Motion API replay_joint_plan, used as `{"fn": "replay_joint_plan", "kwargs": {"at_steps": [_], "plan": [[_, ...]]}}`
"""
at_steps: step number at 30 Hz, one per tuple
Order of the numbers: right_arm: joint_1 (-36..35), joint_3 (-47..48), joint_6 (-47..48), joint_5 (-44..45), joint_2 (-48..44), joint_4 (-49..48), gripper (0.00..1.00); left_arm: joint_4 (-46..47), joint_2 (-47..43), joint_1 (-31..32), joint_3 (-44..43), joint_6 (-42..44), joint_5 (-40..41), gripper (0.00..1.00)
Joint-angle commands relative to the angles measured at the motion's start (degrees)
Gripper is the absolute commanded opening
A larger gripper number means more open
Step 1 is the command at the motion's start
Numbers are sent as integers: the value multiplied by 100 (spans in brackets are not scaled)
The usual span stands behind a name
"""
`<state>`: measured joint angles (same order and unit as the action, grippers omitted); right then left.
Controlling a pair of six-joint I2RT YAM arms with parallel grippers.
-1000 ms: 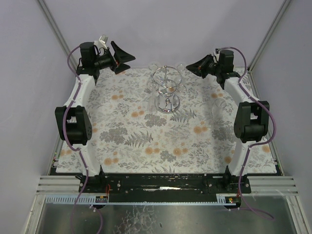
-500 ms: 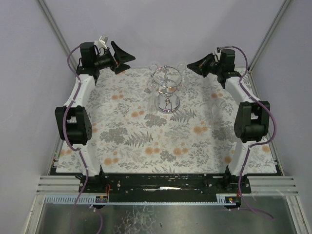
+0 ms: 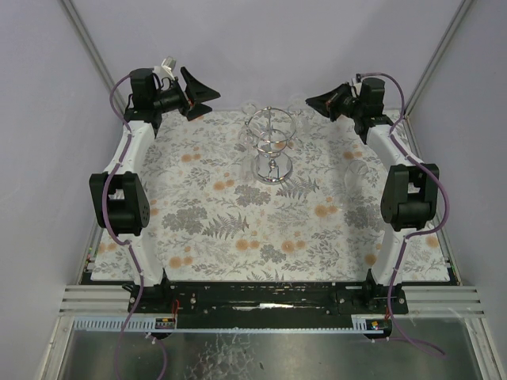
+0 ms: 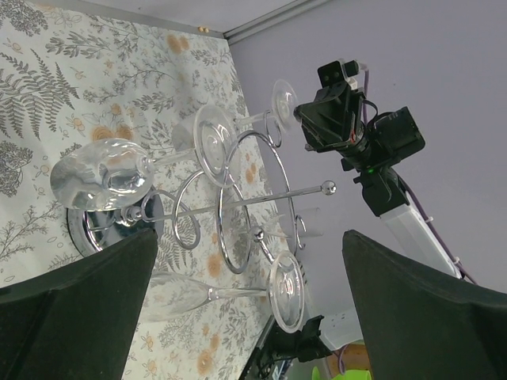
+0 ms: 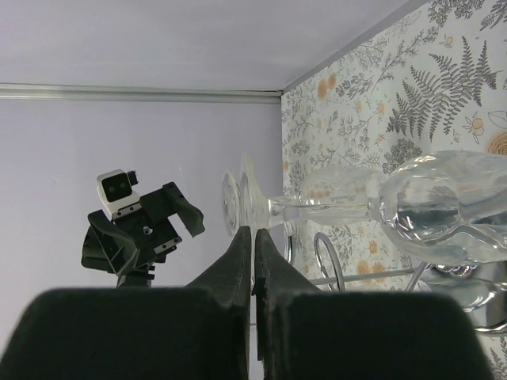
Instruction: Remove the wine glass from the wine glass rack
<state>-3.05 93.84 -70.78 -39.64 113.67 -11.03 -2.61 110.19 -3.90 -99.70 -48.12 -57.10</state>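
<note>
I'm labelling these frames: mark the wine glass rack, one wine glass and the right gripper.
wine glass rack point(image 3: 272, 169): top external view, on its round mirrored base.
wine glass point(image 5: 444, 207): right wrist view, on its bowl.
right gripper point(image 5: 253, 237): right wrist view, between its shut fingertips.

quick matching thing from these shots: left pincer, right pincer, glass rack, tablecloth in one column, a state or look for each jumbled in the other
Column one:
1. left pincer
2. right pincer
3. glass rack
4. tablecloth

Column two:
A. fern and flower print
B. shut
C. shiny chrome wire
D. wide open

Pairs: 1-D, 2-B, 3-C, 4-A
</note>
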Motion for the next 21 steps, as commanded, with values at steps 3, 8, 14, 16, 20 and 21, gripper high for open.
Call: {"fn": "replay_joint_plan", "kwargs": {"at_steps": [3, 8, 14, 16, 20, 21], "plan": [[64, 388, -194, 36, 89, -551, 0, 129, -114, -6, 43, 57, -194, 100], [172, 404, -273, 126, 86, -658, 0, 129, -151, -1, 63, 48, -244, 100], [413, 396, -368, 163, -31, -767, 0, 129, -255, 39, 0, -31, -325, 100], [500, 389, -366, 138, -97, -772, 0, 138, -314, 87, -107, -105, -324, 100], [647, 328, -342, 36, -301, -762, 0, 136, -378, 228, -506, -344, -242, 99], [686, 294, -330, 1, -366, -761, 0, 151, -386, 299, -628, -453, -232, 99]]}}
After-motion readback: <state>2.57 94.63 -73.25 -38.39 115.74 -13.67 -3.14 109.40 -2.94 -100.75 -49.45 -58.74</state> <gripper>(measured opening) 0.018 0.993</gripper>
